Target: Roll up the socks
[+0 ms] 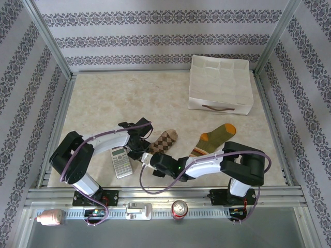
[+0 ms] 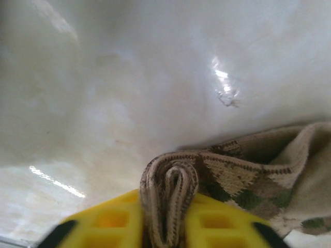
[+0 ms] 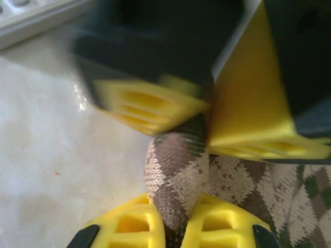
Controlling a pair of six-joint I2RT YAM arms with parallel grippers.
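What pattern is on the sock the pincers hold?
Brown and beige diamonds on the sock, clearest in the right wrist view.

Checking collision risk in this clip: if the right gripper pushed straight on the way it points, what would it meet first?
Probably the left gripper, shut on the same argyle sock the right gripper holds, directly ahead; blur leaves the gap unclear.

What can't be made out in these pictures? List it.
Argyle sock: near end, top view, under left claw and right claw.
Olive sock: cuff end, top view, behind the right arm.
Calculator: keys, right wrist view, blurred, cut by the edge.
Left claw: blurred in right wrist view.
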